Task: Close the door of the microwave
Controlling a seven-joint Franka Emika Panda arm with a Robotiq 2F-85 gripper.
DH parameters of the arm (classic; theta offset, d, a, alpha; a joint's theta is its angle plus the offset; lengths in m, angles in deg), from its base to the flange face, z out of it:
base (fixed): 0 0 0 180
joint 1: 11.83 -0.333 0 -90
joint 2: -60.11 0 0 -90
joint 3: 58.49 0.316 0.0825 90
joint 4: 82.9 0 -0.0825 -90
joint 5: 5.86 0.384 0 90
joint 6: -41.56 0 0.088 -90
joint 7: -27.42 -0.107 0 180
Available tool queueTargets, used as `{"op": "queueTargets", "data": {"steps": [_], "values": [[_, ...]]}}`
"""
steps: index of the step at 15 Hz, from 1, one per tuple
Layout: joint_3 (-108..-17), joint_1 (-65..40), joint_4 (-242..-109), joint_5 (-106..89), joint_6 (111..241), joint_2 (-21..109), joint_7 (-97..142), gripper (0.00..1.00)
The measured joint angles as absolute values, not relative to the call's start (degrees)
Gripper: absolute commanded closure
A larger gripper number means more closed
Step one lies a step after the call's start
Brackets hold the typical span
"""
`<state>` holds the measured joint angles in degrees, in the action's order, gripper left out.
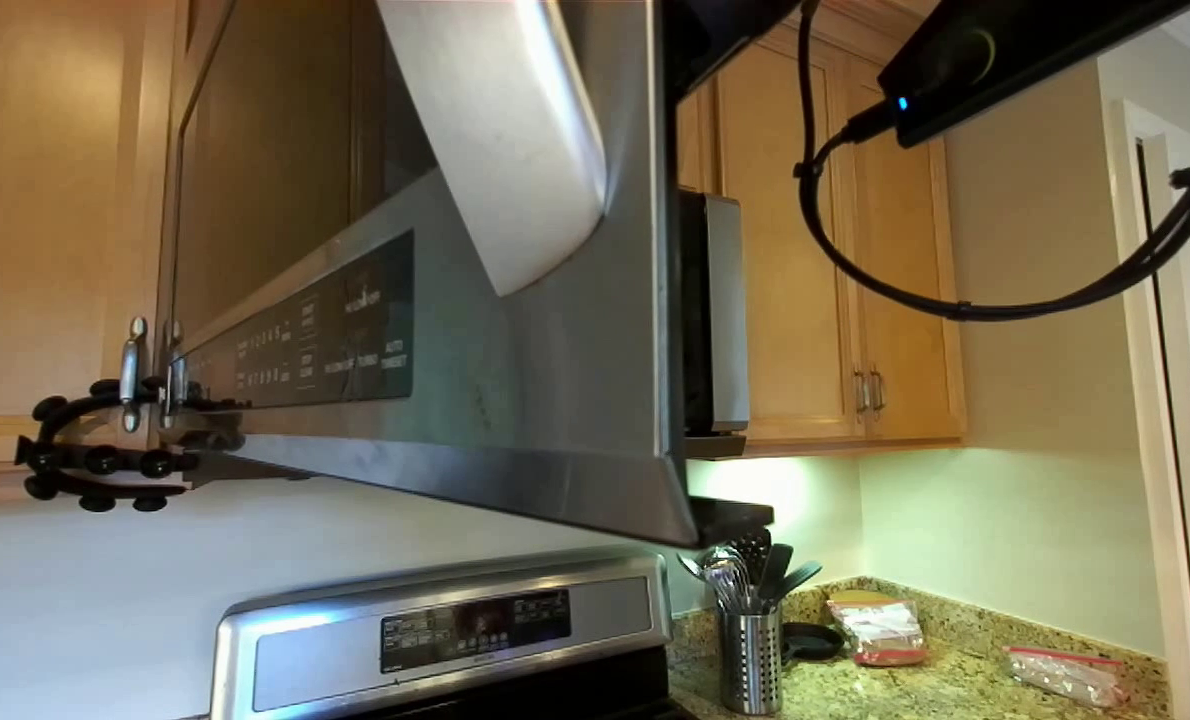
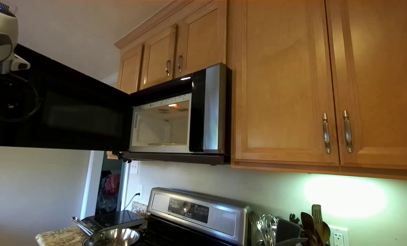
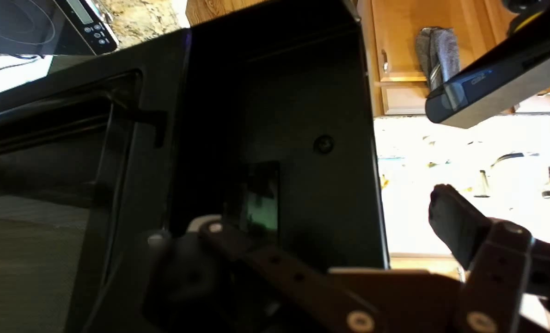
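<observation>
- OK so the door (image 2: 83, 116) of the microwave (image 2: 213, 112) was hanging way open, swung out from the body, lit cavity (image 2: 162, 126) showing.
- The microwave sat under the wooden cabinets (image 2: 203, 41), right above the stove (image 2: 224, 220).
- On the door's outer face: a chunky steel handle (image 1: 510, 150) and a dark button strip (image 1: 355, 325) down low.
- Robot arm (image 2: 0, 37) was up high, overlapping the door's black inner side.
- Gripper (image 3: 302, 222) was spread wide: one finger (image 3: 460, 226) out past the door's edge, the other, kinda blurry, over its inside face. Couldn't tell if either touched it.
- Also around: a steel pan (image 2: 111, 236) near a black portable cooktop (image 2: 118, 218), plus a steel utensil holder (image 1: 752, 660) on the granite counter (image 1: 965, 690).
</observation>
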<state>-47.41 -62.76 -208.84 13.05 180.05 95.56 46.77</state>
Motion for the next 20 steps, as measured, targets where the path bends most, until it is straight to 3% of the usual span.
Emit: {"op": "queueTargets", "data": {"steps": [20], "values": [[-41.04,-56.17,-204.75,4.3,179.39,92.18,37.04,0.0]]}}
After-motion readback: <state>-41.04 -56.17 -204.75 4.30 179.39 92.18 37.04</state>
